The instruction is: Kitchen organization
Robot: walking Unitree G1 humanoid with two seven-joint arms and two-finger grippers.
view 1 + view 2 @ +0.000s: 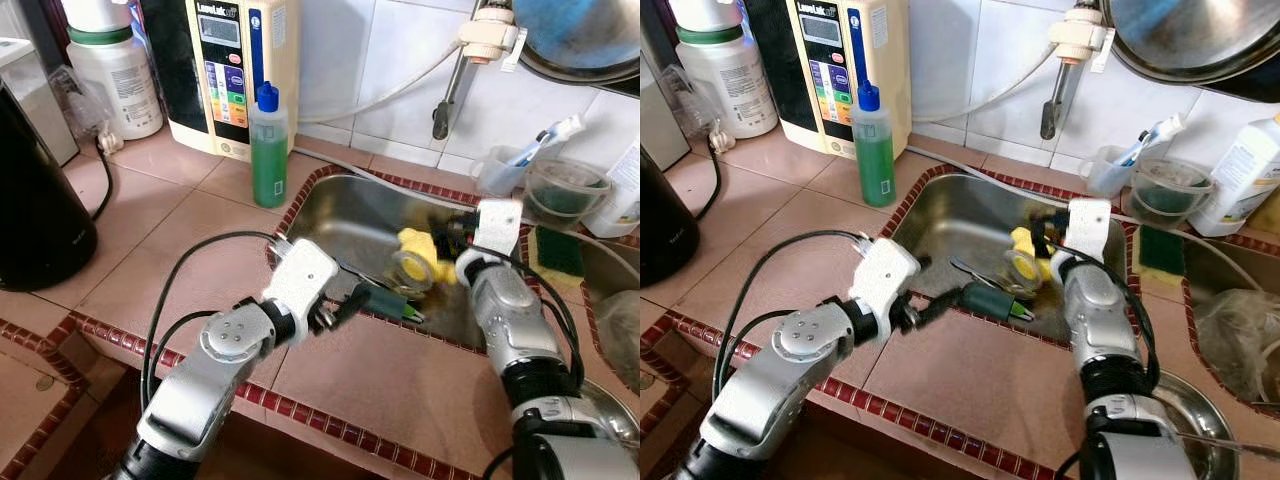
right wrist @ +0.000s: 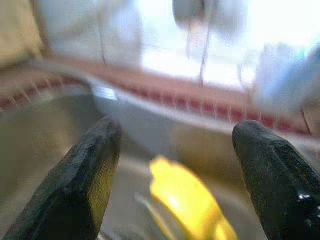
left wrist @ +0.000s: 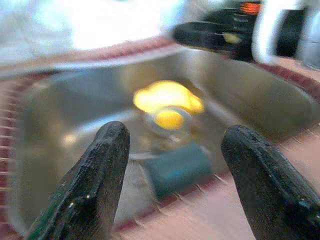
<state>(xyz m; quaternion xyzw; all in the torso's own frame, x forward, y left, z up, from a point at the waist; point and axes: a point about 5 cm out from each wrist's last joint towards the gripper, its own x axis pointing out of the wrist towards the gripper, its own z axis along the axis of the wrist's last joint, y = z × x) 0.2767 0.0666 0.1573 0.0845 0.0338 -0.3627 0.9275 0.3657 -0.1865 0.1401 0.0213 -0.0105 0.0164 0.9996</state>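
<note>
The step in hand is judged to be clearing the sink (image 1: pixel 330 215): the left gripper (image 3: pixel 172 175) is best lowered squarely over the dark green piece (image 3: pixel 176 167) at the near rim, so that one finger passes on each side before closing. Its fingers (image 3: pixel 95 185) are spread wide and hold nothing, the green piece lying just beyond and between them, the glass jar (image 1: pixel 411 270) farther on. The right gripper (image 2: pixel 175 175) is likewise spread wide and empty, with the yellow thing (image 2: pixel 187 202) between and beyond its fingers.
</note>
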